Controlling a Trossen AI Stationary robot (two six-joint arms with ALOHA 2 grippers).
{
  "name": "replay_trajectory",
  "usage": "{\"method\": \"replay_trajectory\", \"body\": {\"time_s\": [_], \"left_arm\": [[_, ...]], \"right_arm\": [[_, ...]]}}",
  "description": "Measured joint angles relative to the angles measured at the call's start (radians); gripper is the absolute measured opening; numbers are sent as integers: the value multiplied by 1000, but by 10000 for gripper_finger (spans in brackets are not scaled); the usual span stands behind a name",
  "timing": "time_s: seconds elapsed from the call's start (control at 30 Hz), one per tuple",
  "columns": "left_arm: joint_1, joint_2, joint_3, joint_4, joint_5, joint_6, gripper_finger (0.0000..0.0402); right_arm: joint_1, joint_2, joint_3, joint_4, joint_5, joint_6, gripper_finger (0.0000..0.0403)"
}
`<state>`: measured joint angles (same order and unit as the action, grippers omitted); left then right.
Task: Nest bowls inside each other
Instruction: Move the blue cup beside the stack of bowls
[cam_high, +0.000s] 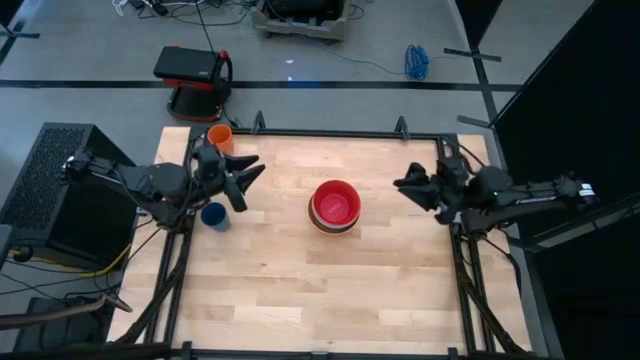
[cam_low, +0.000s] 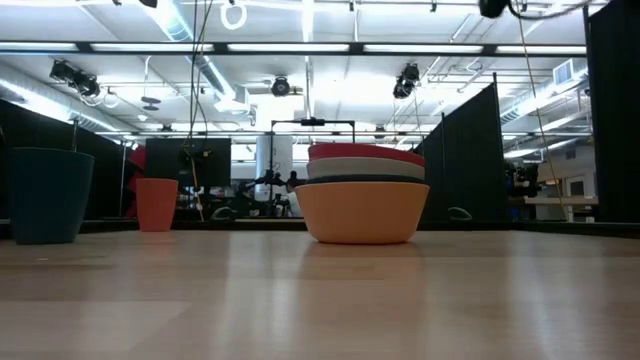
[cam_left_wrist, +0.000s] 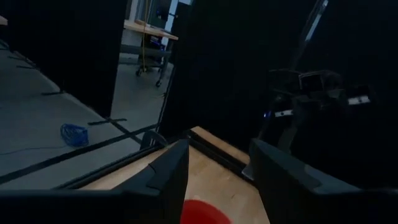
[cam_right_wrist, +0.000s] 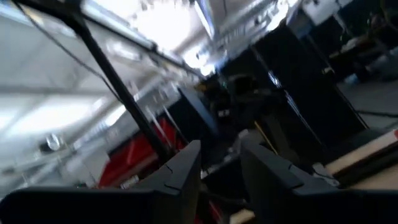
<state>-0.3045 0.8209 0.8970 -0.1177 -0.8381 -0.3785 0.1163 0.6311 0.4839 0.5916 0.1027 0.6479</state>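
Stack (cam_high: 335, 207) sits mid-desk — red bowl (cam_high: 336, 200) on top, orange bowl (cam_low: 361, 212) at bottom. Nesting looks done to me. Left gripper (cam_high: 243, 178) and right gripper (cam_high: 408, 185) raised, jaws part open, empty. Next I'd park arms — pink bowl not visible.

Bright ceiling strip lights (cam_low: 300, 45) glare overhead; the right wrist view is motion-blurred.

Bowls: four seen, one stack (cam_low: 362, 195) — red (cam_high: 336, 202) top, then white (cam_low: 364, 169), dark teal (cam_low: 366, 181), orange (cam_low: 361, 213) lowest. Pink bowl: cannot tell. Cups: two — orange (cam_high: 220, 136), dark blue (cam_high: 214, 215). Arms: two. Table (cam_high: 330, 290): one.
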Motion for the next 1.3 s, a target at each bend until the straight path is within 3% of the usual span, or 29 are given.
{"method": "replay_trajectory", "body": {"time_s": [0.23,0.8,1.07,1.3], "left_arm": [[1,-11,4,-388,43,-214,158],[1,-28,105,-1305,455,-647,158],[1,-23,106,-1372,553,-613,163],[8,-20,80,-1393,578,-603,217]], "right_arm": [[28,-93,-59,30,32,23,100],[37,-112,-59,23,25,2,97],[37,-112,-59,23,24,-2,101],[39,-112,-59,23,24,-1,112]]}}
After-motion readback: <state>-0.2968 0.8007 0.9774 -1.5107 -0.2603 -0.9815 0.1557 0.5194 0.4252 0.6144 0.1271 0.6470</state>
